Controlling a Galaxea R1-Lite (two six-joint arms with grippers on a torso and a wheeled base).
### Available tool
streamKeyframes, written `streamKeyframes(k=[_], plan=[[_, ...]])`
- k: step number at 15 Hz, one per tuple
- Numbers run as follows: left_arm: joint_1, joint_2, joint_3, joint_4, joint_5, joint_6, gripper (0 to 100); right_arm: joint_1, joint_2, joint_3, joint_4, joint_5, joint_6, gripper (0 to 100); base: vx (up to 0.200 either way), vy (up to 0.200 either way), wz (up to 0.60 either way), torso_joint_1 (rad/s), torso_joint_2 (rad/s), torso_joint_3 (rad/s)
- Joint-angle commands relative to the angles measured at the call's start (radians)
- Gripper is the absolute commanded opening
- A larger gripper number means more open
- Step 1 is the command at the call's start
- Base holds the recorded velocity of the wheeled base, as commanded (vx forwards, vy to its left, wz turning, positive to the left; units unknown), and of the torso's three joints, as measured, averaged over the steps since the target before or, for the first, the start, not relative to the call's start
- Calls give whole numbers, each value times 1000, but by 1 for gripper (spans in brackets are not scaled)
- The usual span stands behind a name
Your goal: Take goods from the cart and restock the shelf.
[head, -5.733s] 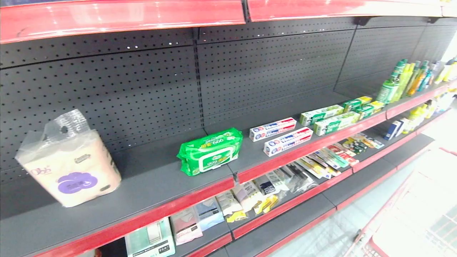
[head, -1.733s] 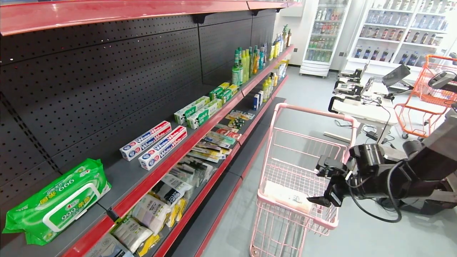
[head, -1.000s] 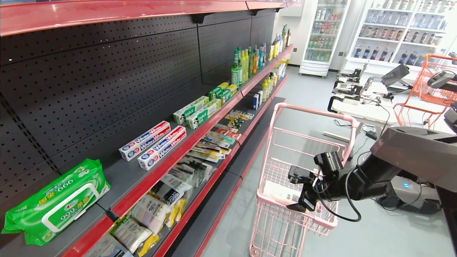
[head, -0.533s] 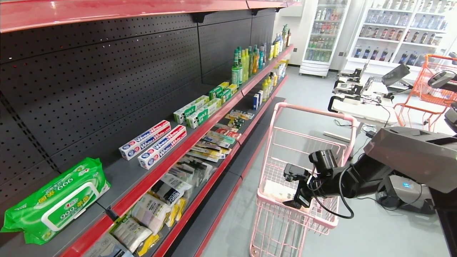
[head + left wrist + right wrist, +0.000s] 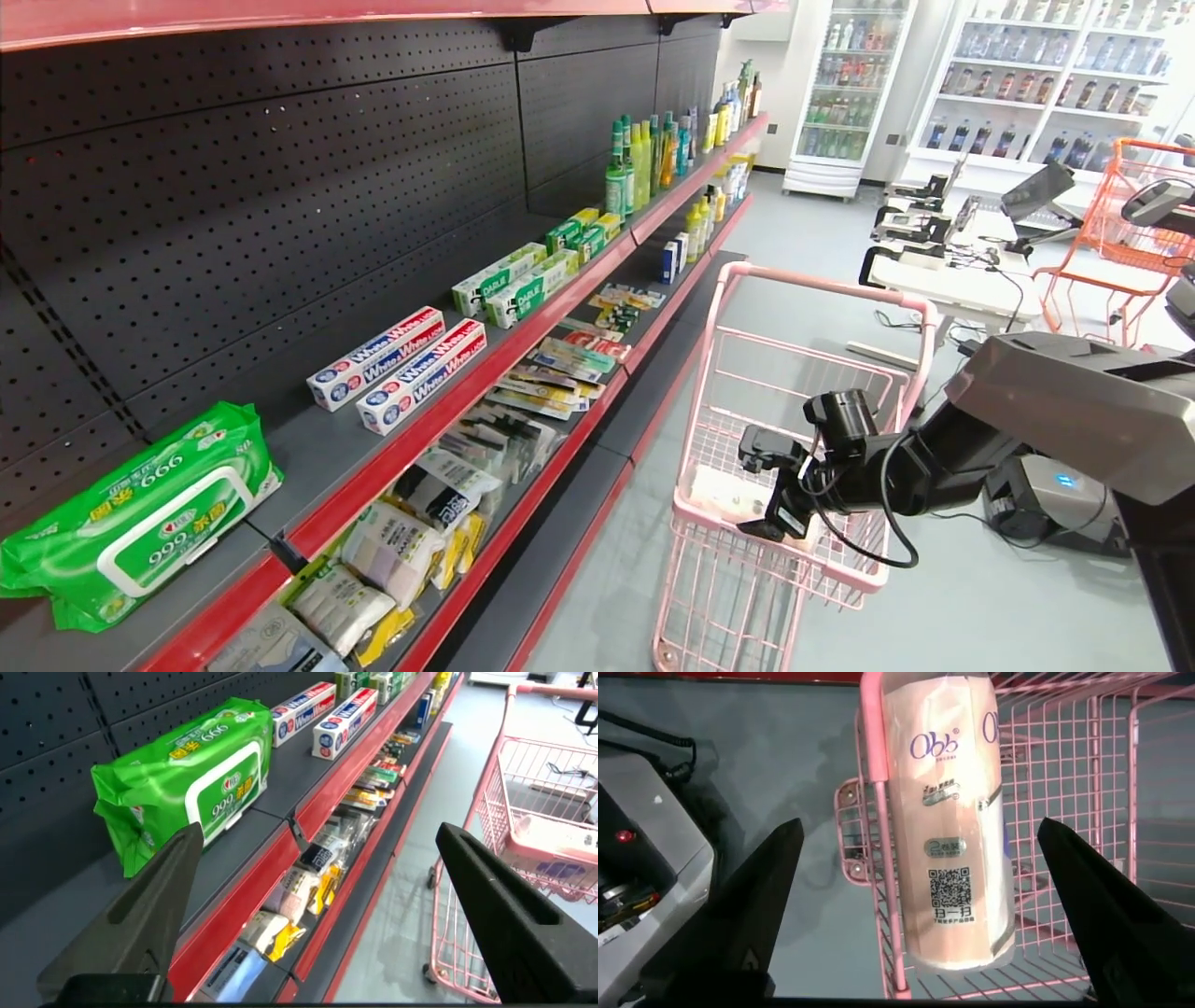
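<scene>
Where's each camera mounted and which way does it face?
Head: from the head, down along the shelf to the pink cart; right gripper in sight.
Left wrist: faces the green wipes pack, past the left gripper.
Right wrist: straight down onto the tissue pack in the cart.
All three share the cart.

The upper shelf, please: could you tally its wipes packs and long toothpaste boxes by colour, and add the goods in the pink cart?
Green plastic wipes pack: 1
Red-and-white cardboard toothpaste boxes: 2
Green-and-white cardboard toothpaste boxes: 2
Pale plastic-wrapped tissue pack in pink wire cart: 1
Total: 6
</scene>
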Motion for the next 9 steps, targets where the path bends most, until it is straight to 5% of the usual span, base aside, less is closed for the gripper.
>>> streamKeyframes(k=[1, 9], plan=[[0, 1, 0, 0, 0, 0, 100, -5, -3, -6, -1, 0, -6, 100, 0, 0, 0, -85, 193, 110], [0, 1, 0, 0, 0, 0, 100, 0, -1, -46, 4, -4, -7, 100, 0, 0, 0, -123, 265, 139]])
